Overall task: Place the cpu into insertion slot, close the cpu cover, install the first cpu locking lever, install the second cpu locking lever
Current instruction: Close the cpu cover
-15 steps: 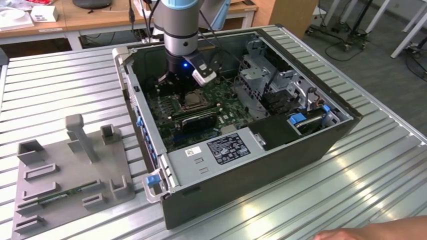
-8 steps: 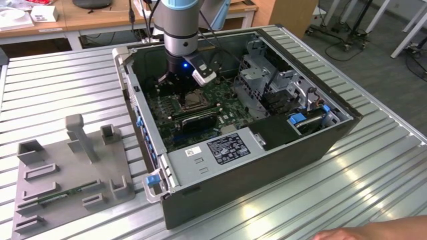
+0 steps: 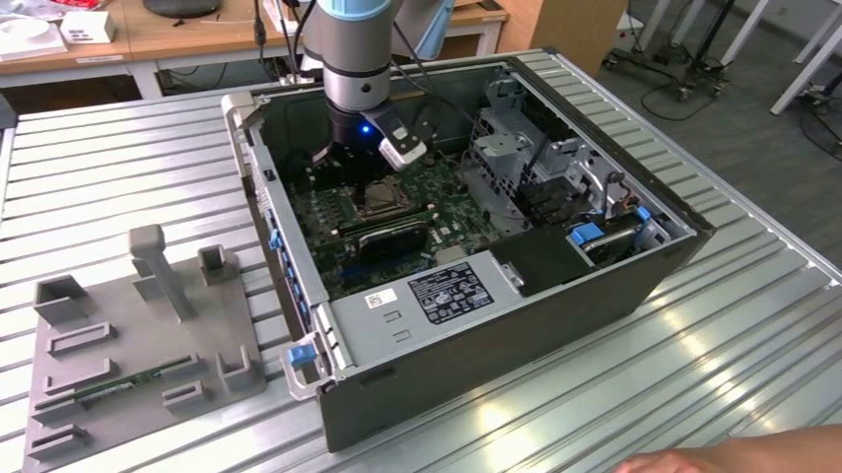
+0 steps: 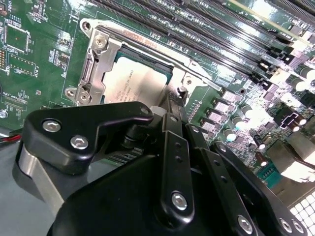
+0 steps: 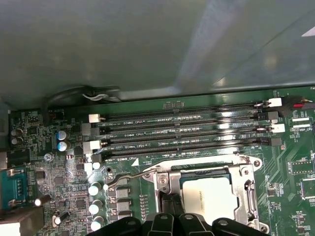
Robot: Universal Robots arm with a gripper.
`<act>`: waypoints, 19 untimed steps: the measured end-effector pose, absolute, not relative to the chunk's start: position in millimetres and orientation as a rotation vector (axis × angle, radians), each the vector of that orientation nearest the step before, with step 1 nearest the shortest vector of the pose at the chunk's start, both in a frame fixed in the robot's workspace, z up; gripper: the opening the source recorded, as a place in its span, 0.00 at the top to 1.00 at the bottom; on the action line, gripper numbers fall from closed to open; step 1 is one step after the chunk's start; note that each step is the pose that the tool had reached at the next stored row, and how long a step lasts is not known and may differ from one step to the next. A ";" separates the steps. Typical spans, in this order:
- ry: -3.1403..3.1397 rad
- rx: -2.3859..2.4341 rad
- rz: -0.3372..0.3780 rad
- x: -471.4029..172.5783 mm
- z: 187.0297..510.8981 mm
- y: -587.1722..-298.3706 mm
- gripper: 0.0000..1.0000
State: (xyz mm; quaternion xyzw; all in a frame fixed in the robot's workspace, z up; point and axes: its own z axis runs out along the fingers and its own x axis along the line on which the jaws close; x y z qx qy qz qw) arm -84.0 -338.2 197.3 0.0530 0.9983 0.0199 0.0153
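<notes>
Second wrist view shows my gripper (image 4: 169,110) pressed together, its tip at the edge of the cpu cover (image 4: 100,56) closed over the cpu (image 4: 133,81).

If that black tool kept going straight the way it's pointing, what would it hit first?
Most likely the cpu cover, at its edge beside the cpu seated under it; the tool points down right there. Depth is hard to judge, so it may already be touching.

Workshop room around a ribbed metal desk

The silvery slatted desk (image 3: 118,168) catches pale glare near its front edge. Behind it stand wooden desks (image 3: 172,37) bearing a white box (image 3: 86,27). On the exterior view's right are grey floor (image 3: 750,138) and castored stand legs (image 3: 658,74).
</notes>
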 end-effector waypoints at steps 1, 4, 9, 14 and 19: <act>3.106 0.165 0.062 -84.0 197.3 -338.2 0.90; 3.106 0.165 0.062 -84.0 197.2 -338.2 0.90; 3.107 0.165 0.061 -84.1 195.8 -338.4 0.90; 3.106 0.165 0.061 -84.2 195.7 -338.4 0.90; 3.105 0.165 0.064 -83.9 197.5 -338.1 0.90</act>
